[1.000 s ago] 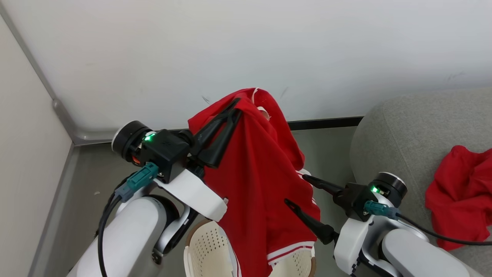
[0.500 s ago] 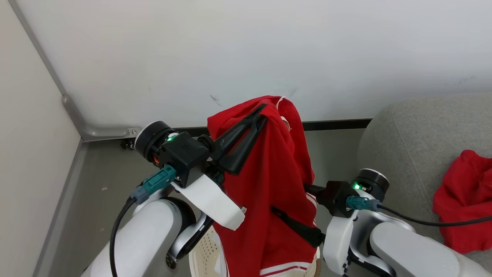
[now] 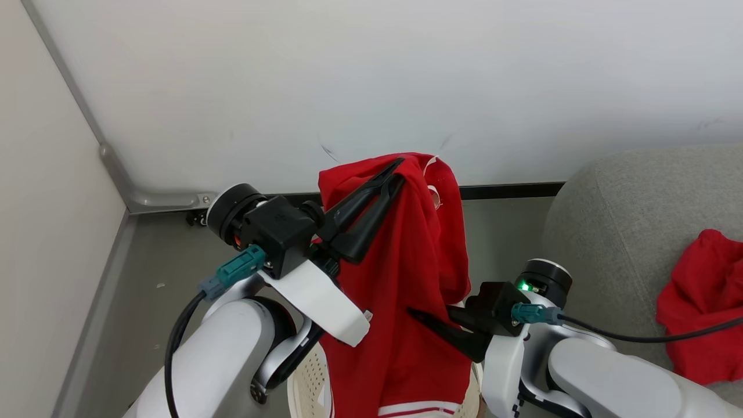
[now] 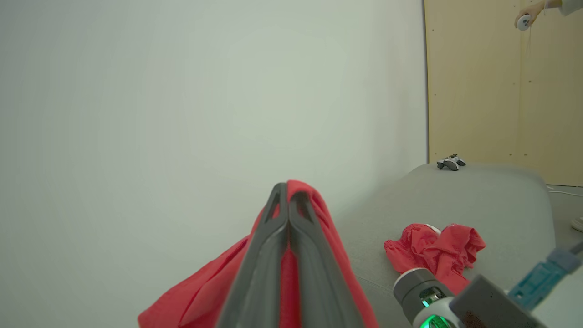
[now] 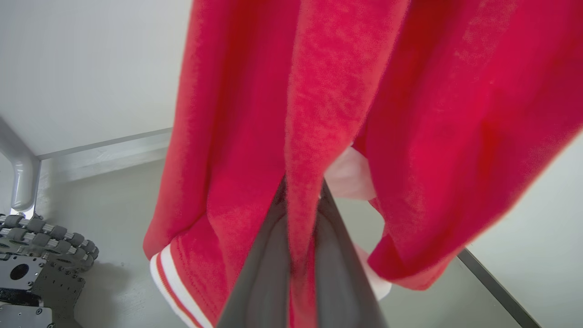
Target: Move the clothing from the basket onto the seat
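A garment [image 3: 406, 302] hung over the basket [image 3: 306, 384], with a wall [image 3: 348, 69] behind. Right of them stood the seat [image 3: 615, 232], a second garment [image 3: 702, 302] on it.

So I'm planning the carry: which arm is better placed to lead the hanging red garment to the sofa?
Probably right: the right fingers are shut on the hanging red garment nearest the sofa; the left fingers pinch its top, farther off.

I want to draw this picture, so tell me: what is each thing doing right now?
Bright red soft garment with white striped trim: lifted, hanging, pinched by both grippers.
Left gripper: shut on its top.
Right gripper: shut on a lower fold.
Plain bright red soft garment: crumpled on the light grey fabric sofa.
Cream-white perforated plastic basket: upright beneath the hanging garment.
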### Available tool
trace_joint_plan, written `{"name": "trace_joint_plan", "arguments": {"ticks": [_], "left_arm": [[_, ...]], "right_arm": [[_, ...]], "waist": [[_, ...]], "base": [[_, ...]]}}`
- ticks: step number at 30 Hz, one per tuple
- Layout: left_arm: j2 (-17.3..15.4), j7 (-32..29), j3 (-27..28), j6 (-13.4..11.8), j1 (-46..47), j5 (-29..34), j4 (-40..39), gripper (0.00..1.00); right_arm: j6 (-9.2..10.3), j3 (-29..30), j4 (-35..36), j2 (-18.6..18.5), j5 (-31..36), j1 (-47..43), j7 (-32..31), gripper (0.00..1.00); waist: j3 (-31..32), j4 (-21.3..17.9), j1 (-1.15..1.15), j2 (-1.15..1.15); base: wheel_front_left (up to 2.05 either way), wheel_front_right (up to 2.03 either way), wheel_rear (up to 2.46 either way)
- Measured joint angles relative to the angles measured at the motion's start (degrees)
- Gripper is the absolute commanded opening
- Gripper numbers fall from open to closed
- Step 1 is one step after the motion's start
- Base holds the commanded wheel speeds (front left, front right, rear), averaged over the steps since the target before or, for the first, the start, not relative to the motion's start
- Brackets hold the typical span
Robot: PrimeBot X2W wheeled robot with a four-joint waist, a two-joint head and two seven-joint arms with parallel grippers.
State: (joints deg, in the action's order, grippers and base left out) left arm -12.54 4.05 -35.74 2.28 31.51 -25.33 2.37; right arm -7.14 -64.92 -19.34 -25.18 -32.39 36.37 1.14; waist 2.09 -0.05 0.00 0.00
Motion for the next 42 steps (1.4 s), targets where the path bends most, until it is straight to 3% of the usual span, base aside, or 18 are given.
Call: {"name": "trace_joint_plan", "arguments": {"ticks": [11, 22, 28, 30, 33, 37, 39, 42], "left_arm": [[-1.4, 0.0, 3.1, -1.4, -2.9, -2.8, 4.4, 0.00], [-1.2, 1.6, 4.9, -2.6, -7.5, -5.7, 6.7, 0.01], [-1.0, 2.4, 3.7, -2.2, -9.8, -6.1, 6.8, 0.17], [-0.8, 2.6, 3.1, -2.1, -10.6, -6.1, 7.0, 0.27], [-0.4, 3.3, 2.4, -1.5, -10.8, -6.0, 7.0, 0.30], [-0.1, 3.9, 1.5, -0.3, -10.8, -5.7, 6.6, 0.71], [-0.1, 3.9, 1.2, 0.3, -10.8, -5.7, 6.4, 0.76], [0.0, 4.5, 1.1, 0.5, -10.7, -5.7, 5.7, 1.00]], "right_arm": [[0.00, 1.9, -0.9, -2.4, -4.3, -0.1, 5.6, 0.00], [0.00, 12.6, -0.3, -2.5, -16.0, -5.7, 10.7, 0.00], [0.00, 17.2, -0.1, -3.7, -18.1, -5.7, 11.5, 0.00], [0.00, 18.7, -0.4, -4.1, -18.1, -5.7, 11.5, 0.00], [0.00, 20.4, -1.1, -4.4, -18.4, -5.7, 11.6, 0.00], [0.00, 22.0, -1.5, -4.6, -18.4, -5.6, 12.0, 0.00], [0.00, 22.6, -1.5, -4.6, -18.4, -5.5, 12.0, 0.00], [0.00, 23.6, -1.5, -4.6, -18.4, -5.5, 12.0, 0.00]], "waist": [[0.3, -1.4, 0.00, 0.00], [0.4, -4.0, 0.00, 0.00], [0.3, -5.0, 0.00, 0.00], [0.2, -5.3, 0.00, 0.00], [0.0, -5.5, 0.00, 0.00], [-0.2, -5.8, 0.00, 0.00], [-0.3, -6.0, 0.00, 0.00], [-0.4, -6.2, 0.00, 0.00]], "base": [[0.00, 0.00, 0.00], [0.00, 0.00, 0.00], [0.00, 0.00, 0.00], [0.00, 0.00, 0.00], [0.00, 0.00, 0.00], [0.00, 0.00, 0.00], [0.00, 0.00, 0.00], [0.00, 0.00, 0.00]]}}
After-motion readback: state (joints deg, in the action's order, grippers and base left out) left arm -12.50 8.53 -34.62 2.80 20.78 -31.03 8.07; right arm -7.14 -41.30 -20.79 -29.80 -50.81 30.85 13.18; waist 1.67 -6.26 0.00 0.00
